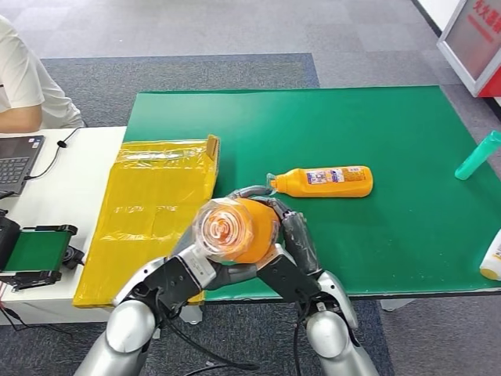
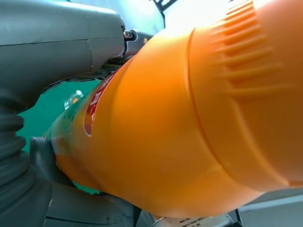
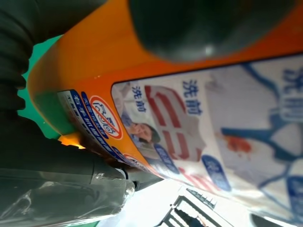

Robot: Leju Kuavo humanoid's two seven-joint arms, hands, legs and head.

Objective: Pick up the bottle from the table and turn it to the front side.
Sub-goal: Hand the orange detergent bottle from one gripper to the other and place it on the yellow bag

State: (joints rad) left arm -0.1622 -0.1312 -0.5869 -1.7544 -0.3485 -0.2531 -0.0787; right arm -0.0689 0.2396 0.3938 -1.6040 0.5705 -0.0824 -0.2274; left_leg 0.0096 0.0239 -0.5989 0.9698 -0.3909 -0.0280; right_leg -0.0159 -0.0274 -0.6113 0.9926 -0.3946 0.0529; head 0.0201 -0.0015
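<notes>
In the head view both my hands hold an orange bottle (image 1: 239,231) above the near edge of the green mat (image 1: 383,125), its transparent cap end turned toward my head. My left hand (image 1: 190,270) grips it from the left and below, my right hand (image 1: 297,249) from the right. The left wrist view shows the orange bottle (image 2: 171,132) close up with the thumb (image 2: 60,42) along it. In the right wrist view the bottle (image 3: 200,123) shows its printed label, with a dark finger (image 3: 200,23) pressed on it.
A second orange bottle (image 1: 323,181) lies on its side on the mat beyond my hands. A cardboard box covered in yellow tape lies to the left. A teal bottle (image 1: 477,155) and a white bottle (image 1: 491,258) sit at the right edge. A person (image 1: 23,86) sits by a laptop (image 1: 18,160) far left.
</notes>
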